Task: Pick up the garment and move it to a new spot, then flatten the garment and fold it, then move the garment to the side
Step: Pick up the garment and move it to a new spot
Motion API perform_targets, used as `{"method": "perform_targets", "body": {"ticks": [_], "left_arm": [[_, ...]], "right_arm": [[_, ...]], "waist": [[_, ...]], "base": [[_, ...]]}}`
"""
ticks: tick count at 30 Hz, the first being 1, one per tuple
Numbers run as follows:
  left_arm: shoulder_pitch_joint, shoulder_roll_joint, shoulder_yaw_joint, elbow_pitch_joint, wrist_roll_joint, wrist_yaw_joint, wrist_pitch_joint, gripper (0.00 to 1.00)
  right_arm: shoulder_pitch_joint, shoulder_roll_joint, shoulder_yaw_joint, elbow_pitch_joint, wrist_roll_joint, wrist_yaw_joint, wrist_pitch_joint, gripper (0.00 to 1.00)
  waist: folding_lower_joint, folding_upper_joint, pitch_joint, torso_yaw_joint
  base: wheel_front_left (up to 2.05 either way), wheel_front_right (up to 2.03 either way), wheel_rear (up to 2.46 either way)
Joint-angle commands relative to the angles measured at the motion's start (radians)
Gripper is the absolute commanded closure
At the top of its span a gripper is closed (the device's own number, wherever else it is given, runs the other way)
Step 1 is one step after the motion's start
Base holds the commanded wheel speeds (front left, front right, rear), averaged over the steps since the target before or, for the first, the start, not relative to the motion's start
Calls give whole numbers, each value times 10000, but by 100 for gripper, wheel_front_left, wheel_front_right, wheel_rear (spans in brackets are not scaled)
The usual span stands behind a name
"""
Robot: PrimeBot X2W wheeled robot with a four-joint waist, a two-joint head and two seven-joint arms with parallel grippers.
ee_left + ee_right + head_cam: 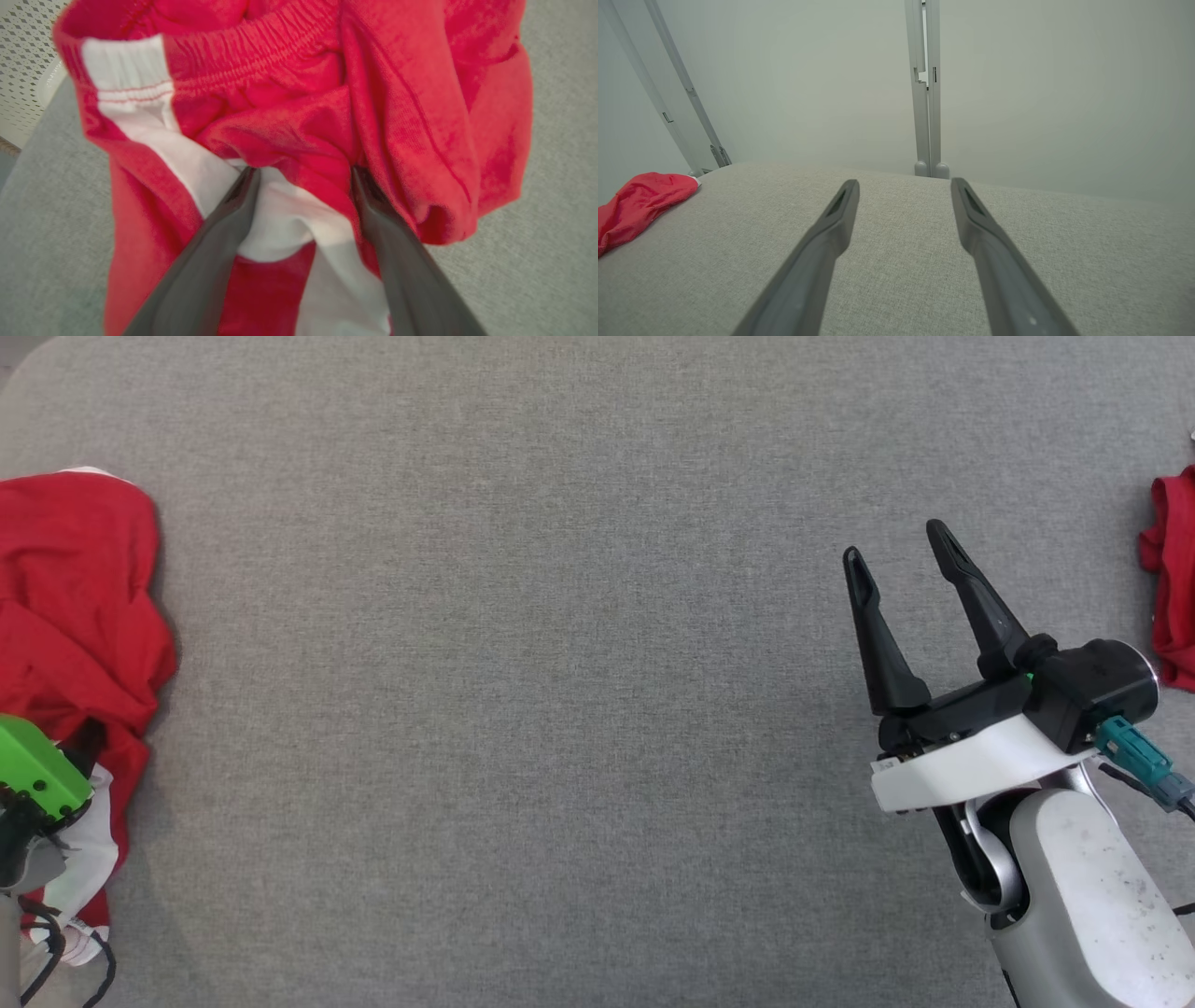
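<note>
Head view: a crumpled red garment with a white side stripe (75, 588) lies at the far left edge of the grey woven-fabric tabletop (560, 663), partly under a bright green wrist housing (37, 773). On the right, the right gripper (896, 546) hangs over bare cloth with its two dark fingers spread wide and nothing between them. A second red cloth (1172, 579) lies at the right edge.

Left wrist view: the left gripper (303, 175) is spread wide, both tips sunk into the garment's (289, 107) folds below its elastic waistband. Fabric bunches between them, not pinched.

Right wrist view: the right gripper (904, 183) gapes empty above the tabletop (1064, 242), the garment (640, 200) well apart at the far left corner.
</note>
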Motion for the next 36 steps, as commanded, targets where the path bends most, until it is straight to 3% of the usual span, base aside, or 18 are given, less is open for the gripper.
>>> {"method": "perform_targets", "body": {"ticks": [1, 5, 7, 22, 31, 36], "left_arm": [[335, -262, -268, 222, -60, -28, 265, 0], [359, -282, -668, 253, -275, -37, 288, 2], [325, -137, -810, 75, -305, -39, -53, 100], [-155, 1584, -2539, -2087, -369, -30, -1700, 100], [-428, 2011, -3235, -4556, -556, -31, -1732, 100], [-319, 1876, -3304, -6310, -719, 68, -1519, 100]], "right_arm": [[-146, -20, -27, 23, -68, 2, -46, 0], [-98, -34, -69, 70, -85, 2, -47, 0], [-69, -21, -43, 120, -71, 2, -73, 0], [415, 198, -119, 658, 249, 2, -416, 0], [707, 265, -330, 810, 368, 2, -573, 0], [849, 235, -504, 717, 384, 2, -611, 0]], "waist": [[0, -1, 180, -221], [0, -1, 64, -140], [0, -1, -48, -84], [0, -1, -1494, -172], [0, -1, -2242, -830], [0, -1, -2412, -1373]], "base": [[0, 0, 0], [0, 0, 0], [0, 0, 0], [0, 0, 0], [0, 0, 0], [0, 0, 0]]}}
